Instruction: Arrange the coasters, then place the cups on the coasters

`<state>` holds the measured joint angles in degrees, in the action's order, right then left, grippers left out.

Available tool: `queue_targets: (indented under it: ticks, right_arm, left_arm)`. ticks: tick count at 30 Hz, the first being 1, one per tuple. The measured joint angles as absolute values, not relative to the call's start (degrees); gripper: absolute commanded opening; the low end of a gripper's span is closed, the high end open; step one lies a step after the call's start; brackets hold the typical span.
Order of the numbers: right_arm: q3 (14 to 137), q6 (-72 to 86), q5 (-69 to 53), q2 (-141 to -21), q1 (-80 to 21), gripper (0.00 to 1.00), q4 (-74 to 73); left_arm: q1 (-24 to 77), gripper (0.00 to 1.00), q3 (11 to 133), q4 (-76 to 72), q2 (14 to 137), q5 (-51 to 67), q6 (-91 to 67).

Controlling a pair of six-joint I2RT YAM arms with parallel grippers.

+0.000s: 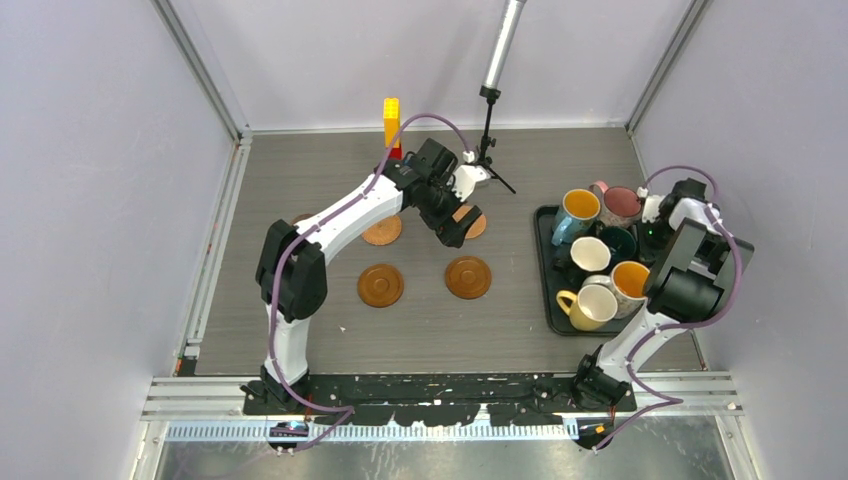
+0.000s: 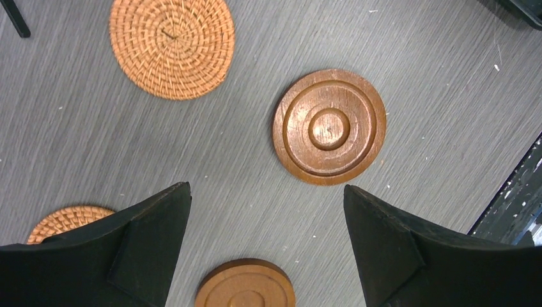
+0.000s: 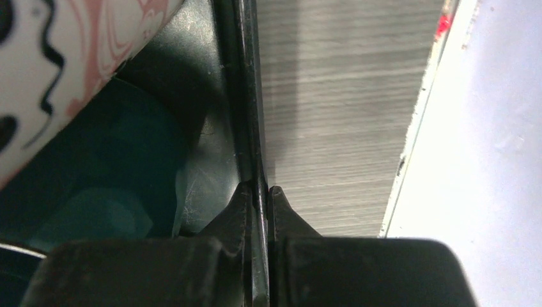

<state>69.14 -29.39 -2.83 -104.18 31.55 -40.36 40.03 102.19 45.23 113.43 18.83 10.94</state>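
Your right gripper (image 3: 261,192) is pinched shut on the thin rim of the glossy black tray (image 3: 246,96). Pull it level, because the glazed ceramic mugs (image 1: 590,255) crowd inside it. Your left gripper (image 2: 266,187) hangs wide open over the ringed turned-wood coaster (image 2: 329,126) and the coarse woven coaster (image 2: 171,46) on the grained grey counter (image 2: 434,57).

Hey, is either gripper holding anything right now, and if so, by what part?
The right gripper is shut on the black tray, pinching its raised rim between the fingertips. The left gripper is open and holds nothing.
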Motion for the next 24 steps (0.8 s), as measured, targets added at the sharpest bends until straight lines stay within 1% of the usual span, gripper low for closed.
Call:
queue_targets:
  ticks: [15, 20, 22, 24]
  right_arm:
    - [69.2, -21.7, -3.2, -104.2, 22.6, 0.01, -40.2]
    - [69.3, -19.4, -5.0, -104.1, 22.2, 0.19, -40.8]
    - [69.3, -18.8, -5.0, -104.1, 22.1, 0.31, -40.9]
    - [69.4, -18.0, -5.2, -104.1, 22.0, 0.40, -41.3]
  left_arm:
    - [40.1, 0.91, 100.5, 44.6, 112.2, 19.6, 10.9]
    - [42.5, 0.90, 102.7, 44.4, 112.9, 19.1, 12.1]
    - [44.0, 0.89, 106.0, 44.4, 114.5, 19.1, 12.9]
    - [45.5, 0.88, 110.0, 44.6, 116.8, 19.1, 14.3]
